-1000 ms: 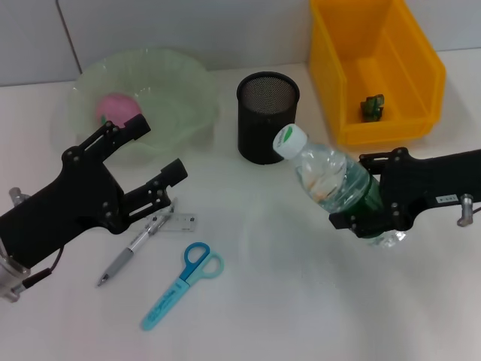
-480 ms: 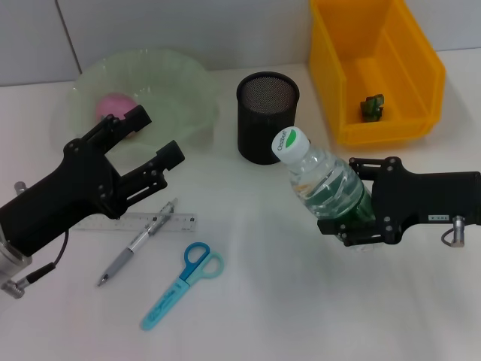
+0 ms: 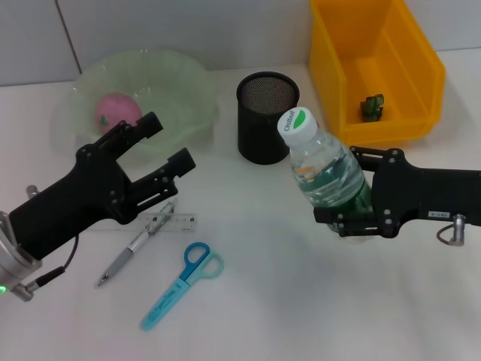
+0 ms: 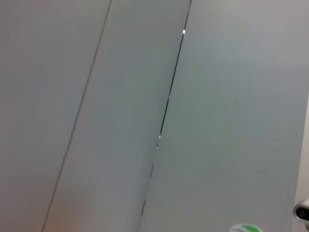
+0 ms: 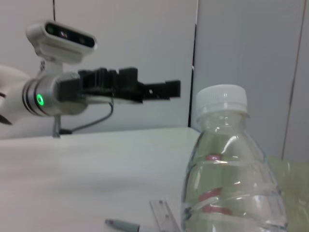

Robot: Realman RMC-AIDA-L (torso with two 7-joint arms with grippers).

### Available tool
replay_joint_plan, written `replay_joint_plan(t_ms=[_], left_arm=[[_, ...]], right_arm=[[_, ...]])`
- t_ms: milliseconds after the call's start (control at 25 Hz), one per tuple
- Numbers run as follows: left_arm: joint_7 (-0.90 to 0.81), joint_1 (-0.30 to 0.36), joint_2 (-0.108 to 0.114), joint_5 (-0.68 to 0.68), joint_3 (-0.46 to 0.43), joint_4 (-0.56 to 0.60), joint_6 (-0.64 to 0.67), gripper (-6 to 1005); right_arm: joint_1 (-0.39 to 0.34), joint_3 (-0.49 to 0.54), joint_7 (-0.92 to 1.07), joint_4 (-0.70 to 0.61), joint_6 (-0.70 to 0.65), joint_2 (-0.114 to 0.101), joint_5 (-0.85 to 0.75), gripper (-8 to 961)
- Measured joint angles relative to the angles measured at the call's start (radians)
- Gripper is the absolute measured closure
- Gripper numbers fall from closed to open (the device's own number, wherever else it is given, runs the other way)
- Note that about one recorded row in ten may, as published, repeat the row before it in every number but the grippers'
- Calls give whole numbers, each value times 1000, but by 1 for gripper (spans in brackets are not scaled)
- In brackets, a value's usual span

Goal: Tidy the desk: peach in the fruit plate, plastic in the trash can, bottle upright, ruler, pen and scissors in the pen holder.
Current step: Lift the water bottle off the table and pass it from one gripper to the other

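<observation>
Bottle-righting step: right gripper point(image 3: 352, 197), centre-right, clamped on clear plastic water bottle point(image 3: 325, 173), nearly upright; next, set down. Left gripper point(image 3: 167, 142), centre-left, fingers apart.

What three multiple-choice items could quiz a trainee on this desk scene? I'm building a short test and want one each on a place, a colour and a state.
1. Where is the peach?
A. In the green plate
B. In the yellow bin
C. Beside the scissors

2. What colour are the scissors?
A. Red
B. Blue
C. Black

3. What does the right gripper hold?
A. Nothing
B. The pen
C. The bottle

Answers: 1 A, the pink peach lies in the plate. 2 B, handles and sheath are light blue. 3 C, its fingers clamp the bottle's lower body; the pen lies on the desk below the open left gripper.
</observation>
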Motion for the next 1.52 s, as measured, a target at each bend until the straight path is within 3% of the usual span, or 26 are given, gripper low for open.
replay_joint_plan(t_ms=[800,1080,1520], left_arm=[[50,-54,-9,-4,29,-61,10,178],[119,-77,-12,-14,37,-95,103,178],[119,-92,-12,-24,37,-116,109,180]], right_arm=[[62,-7,-107,136,-41,1,51,178],[102,-9,-141,199,-37,3,58,178],[144,-24,-165,250,-40,7,61,178]])
